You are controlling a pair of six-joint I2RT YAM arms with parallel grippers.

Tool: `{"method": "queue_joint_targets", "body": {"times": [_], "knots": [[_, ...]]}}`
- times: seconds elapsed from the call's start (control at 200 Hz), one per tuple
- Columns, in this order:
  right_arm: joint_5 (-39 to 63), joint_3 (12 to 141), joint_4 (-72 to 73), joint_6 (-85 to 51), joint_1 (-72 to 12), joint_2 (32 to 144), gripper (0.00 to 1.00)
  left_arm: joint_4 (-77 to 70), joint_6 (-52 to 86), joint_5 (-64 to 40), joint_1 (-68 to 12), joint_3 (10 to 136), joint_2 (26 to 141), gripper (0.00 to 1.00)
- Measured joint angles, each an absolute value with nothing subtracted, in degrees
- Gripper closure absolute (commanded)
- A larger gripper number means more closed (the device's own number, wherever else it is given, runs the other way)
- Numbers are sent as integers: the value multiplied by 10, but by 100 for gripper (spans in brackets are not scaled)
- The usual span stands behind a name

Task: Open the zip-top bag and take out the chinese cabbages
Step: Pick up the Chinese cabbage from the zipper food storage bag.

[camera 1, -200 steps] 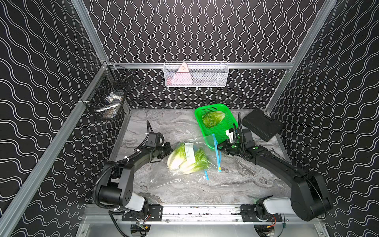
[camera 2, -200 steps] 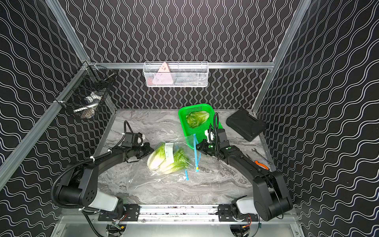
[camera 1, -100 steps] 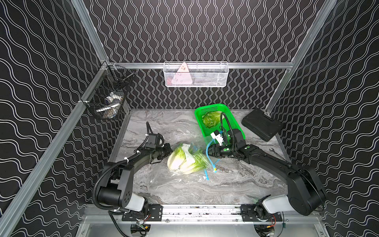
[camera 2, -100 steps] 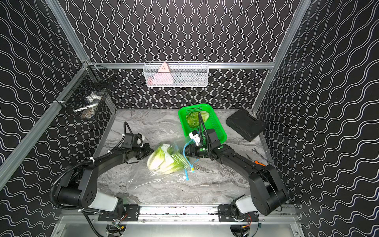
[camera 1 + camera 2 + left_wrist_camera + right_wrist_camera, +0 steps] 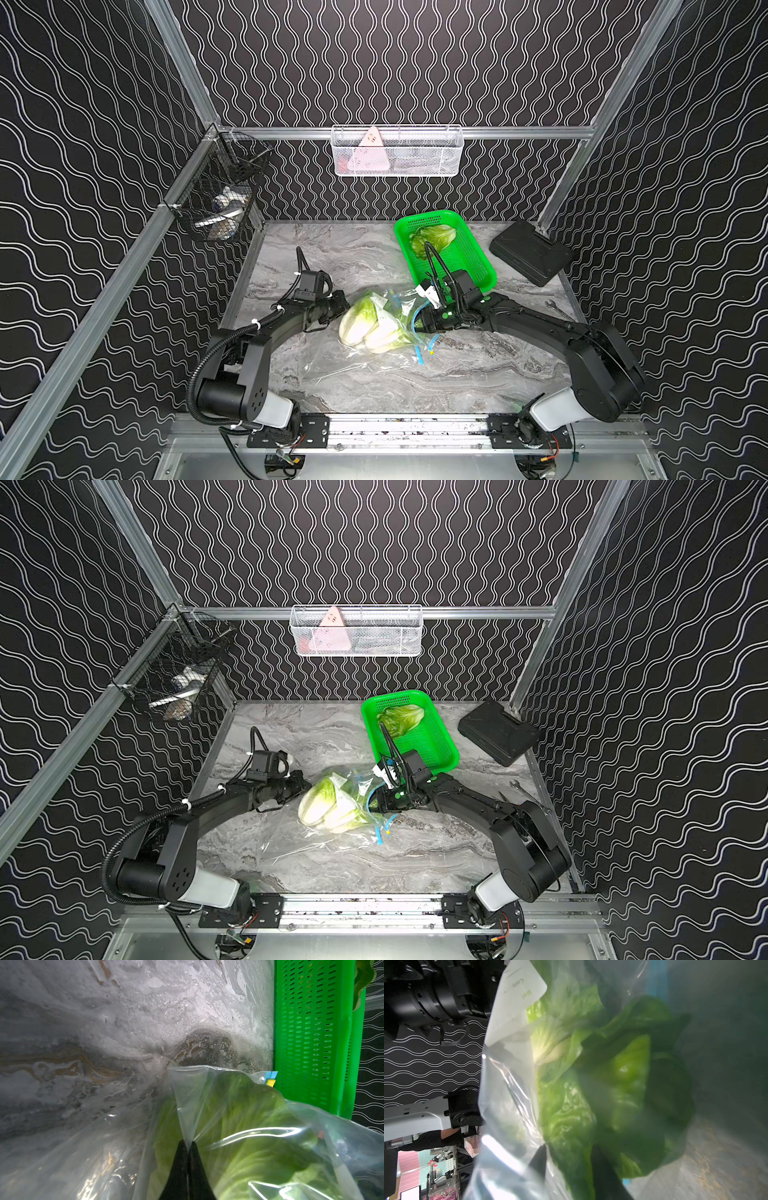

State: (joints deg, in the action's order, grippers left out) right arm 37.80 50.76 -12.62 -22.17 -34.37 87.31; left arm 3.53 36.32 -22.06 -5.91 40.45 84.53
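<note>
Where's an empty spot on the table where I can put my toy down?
Bare marble: at the back, between the left gripper and the green basket; and in front, between the zip-top bag and the metal rail. Crowded: the middle, where the right gripper meets the bag of chinese cabbages.

We find both top views bright and sharp, with glare on the zip-top bag (image 5: 353, 365). In the right wrist view we see the chinese cabbages (image 5: 623, 1088) inside that bag dim and blurred.
</note>
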Motion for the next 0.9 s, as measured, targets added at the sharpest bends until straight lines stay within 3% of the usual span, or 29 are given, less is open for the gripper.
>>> {"method": "queue_joint_targets", "body": {"times": [0.045, 0.68, 0.761, 0.821, 0.901], "knots": [[376, 503, -123, -232, -344, 866, 100, 35, 363, -220, -59, 404, 844, 100], [331, 437, -85, -271, -271, 744, 100, 22, 376, -217, -48, 389, 824, 100], [336, 432, -77, -279, -267, 743, 92, 22, 376, -215, -47, 389, 824, 100], [341, 431, -73, -284, -265, 745, 100, 22, 376, -215, -47, 389, 824, 100], [350, 434, -63, -294, -265, 756, 100, 22, 376, -212, -47, 389, 824, 100]]}}
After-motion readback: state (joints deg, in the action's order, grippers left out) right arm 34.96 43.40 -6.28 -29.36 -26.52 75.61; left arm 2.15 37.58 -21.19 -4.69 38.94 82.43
